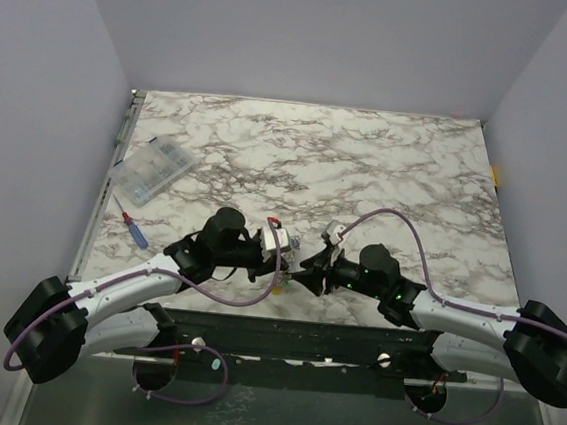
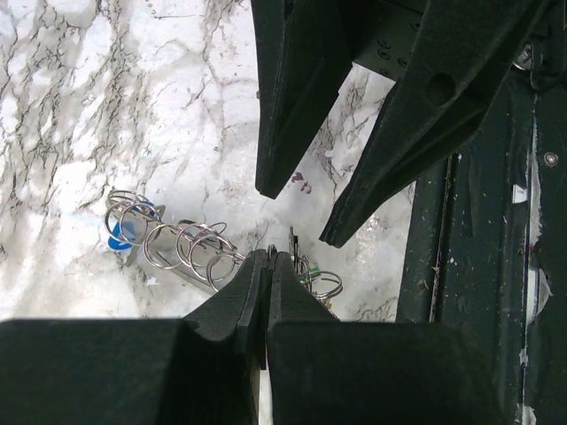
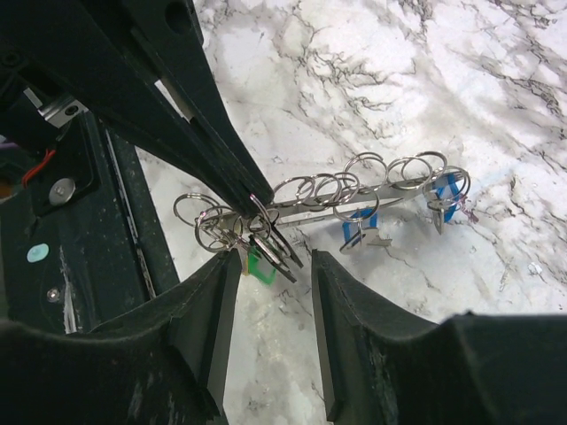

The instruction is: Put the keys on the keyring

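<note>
Left gripper (image 2: 268,257): from its own wrist camera most of the fingers are cut off by the lower edge, and exactly what is pinched at the tips is hidden. The two fingers are seen pressed together with no gap. In the right wrist view their tips are closed on the keyring (image 3: 215,228), a bunch of thin wire loops held well above the table (image 1: 370,151).

Right gripper (image 3: 275,266): held about half open, one finger on each side of the bunch's lower end. Nothing is gripped, and contact with the loops cannot be made out. A green tag (image 3: 261,271) hangs from the bunch beside the left-hand finger.

Keys (image 3: 356,233): small silvery blades with blue heads, hung on a chain of rings (image 3: 354,188) that runs from the pinched bunch out over the marble. How many keys there are cannot be told, as the blades overlap.

In the top view both sets of fingertips meet near the front middle of the table, and keys and loops are too small to be separated there.

Also recorded: a clear compartment box (image 1: 153,171) at the far left and a small red-and-blue tool (image 1: 134,229) nearer the left arm. A pale round sticker (image 3: 37,252) is seen on the dark base rail, any print too small to read
</note>
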